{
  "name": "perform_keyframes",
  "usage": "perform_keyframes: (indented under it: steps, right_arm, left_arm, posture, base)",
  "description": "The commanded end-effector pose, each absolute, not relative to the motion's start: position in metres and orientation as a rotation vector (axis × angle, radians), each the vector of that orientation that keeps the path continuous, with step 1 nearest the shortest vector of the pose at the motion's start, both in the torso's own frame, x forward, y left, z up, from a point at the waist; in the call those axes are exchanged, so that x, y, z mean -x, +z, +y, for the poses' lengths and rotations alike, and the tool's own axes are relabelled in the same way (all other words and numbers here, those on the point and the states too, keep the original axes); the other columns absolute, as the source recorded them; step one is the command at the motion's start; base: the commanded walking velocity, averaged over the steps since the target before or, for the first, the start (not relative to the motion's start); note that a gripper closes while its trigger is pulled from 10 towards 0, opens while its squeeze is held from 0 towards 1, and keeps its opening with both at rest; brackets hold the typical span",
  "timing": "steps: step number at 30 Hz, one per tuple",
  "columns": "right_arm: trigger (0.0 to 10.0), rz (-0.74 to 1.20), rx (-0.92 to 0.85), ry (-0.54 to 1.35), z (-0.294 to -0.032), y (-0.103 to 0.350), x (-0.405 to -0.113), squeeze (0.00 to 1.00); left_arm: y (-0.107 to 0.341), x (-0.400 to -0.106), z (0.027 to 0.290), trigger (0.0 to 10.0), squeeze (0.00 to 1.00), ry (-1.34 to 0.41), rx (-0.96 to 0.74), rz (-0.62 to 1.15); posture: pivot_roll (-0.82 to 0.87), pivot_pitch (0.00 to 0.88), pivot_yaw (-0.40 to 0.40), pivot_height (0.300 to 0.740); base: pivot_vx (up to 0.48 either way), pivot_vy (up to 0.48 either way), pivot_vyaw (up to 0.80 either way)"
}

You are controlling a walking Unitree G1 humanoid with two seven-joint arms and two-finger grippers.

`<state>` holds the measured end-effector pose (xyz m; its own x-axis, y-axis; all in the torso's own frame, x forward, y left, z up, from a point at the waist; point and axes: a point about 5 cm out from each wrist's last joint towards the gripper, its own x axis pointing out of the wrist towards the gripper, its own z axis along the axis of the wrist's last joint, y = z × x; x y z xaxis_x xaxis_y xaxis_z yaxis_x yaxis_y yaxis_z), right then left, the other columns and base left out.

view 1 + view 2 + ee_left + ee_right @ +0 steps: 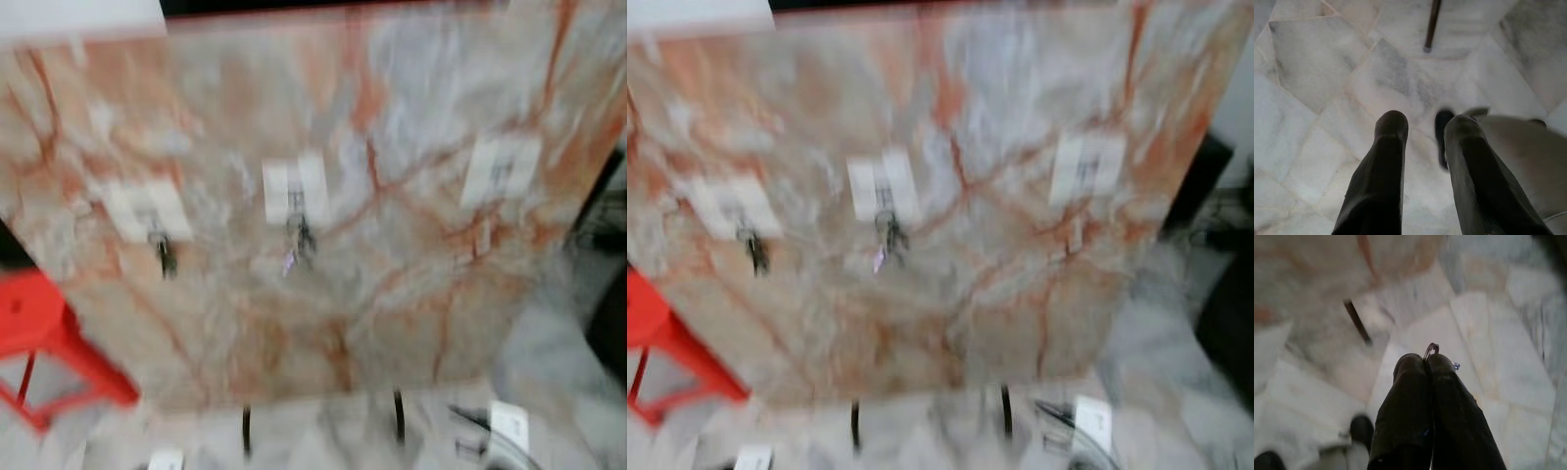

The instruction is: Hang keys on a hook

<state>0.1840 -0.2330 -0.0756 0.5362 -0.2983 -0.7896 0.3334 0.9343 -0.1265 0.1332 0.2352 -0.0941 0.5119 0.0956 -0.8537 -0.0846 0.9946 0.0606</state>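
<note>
A marbled board (392, 294) stands upright ahead, blurred in both eye views. Three white hook plates are fixed on it. Dark keys (167, 257) hang under the left plate (145, 209), and another bunch (299, 240) hangs under the middle plate (295, 189). Under the right plate (500, 168) I make out no keys. In the right wrist view my right gripper (1426, 361) is shut on a metal key ring (1432, 350) that sticks out past its fingertips, above the floor. My left gripper (1425, 125) hangs open over the marble floor, holding nothing.
A red stool (39, 323) stands at the board's lower left. Two thin dark legs (246, 431) (399, 416) hold the board up on the marble floor. The dark and white parts of my right gripper show above the floor at the lower right.
</note>
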Motion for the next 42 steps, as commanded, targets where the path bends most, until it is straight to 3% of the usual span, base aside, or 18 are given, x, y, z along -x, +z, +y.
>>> perform_keyframes:
  steps: [1,12,20,25,26,35,42]
  right_arm:
    - [10.0,0.902,-0.058,-0.353,-0.222,-0.073,-0.194,0.00]
    - [10.0,0.707,0.085,-0.441,-0.239,-0.046,-0.225,0.00]
    - [10.0,0.396,0.461,-0.644,-0.270,-0.008,-0.234,0.00]
    - [10.0,0.285,0.544,-0.757,-0.281,0.006,-0.229,0.00]
    - [10.0,0.192,0.580,-0.786,-0.284,0.019,-0.230,0.00]
    - [10.0,-0.115,0.721,-0.790,-0.271,0.074,-0.256,0.00]
    - [10.0,-0.194,0.767,-0.688,-0.250,0.088,-0.274,0.00]
  left_arm:
    - [-0.094,-0.128,0.244,10.0,0.00,0.126,-0.029,1.047]
    - [-0.094,-0.127,0.244,10.0,0.00,0.118,-0.038,1.057]
    - [-0.094,-0.126,0.244,10.0,0.00,0.118,-0.039,1.058]
    - [-0.094,-0.126,0.244,10.0,0.00,0.116,-0.041,1.058]
    - [-0.094,-0.126,0.245,10.0,0.00,0.115,-0.044,1.058]
    - [-0.094,-0.127,0.246,10.0,0.00,0.116,-0.048,1.052]
    - [-0.093,-0.128,0.245,10.0,0.00,0.121,-0.045,1.048]
  posture:
    - [-0.12,0.000,-0.004,0.740]
    - [-0.12,0.000,-0.007,0.740]
    - [-0.13,0.000,-0.013,0.740]
    - [-0.13,0.000,-0.009,0.740]
    - [-0.14,0.000,-0.003,0.740]
    - [-0.14,0.000,0.000,0.740]
    - [-0.13,0.000,-0.006,0.740]
  base:
    - [0.277,0.000,0.00]
    - [0.000,0.000,0.00]
    - [0.000,0.000,0.00]
    - [0.000,0.000,0.00]
    - [0.000,0.000,0.00]
    - [0.000,0.000,0.00]
    - [0.000,0.000,0.00]
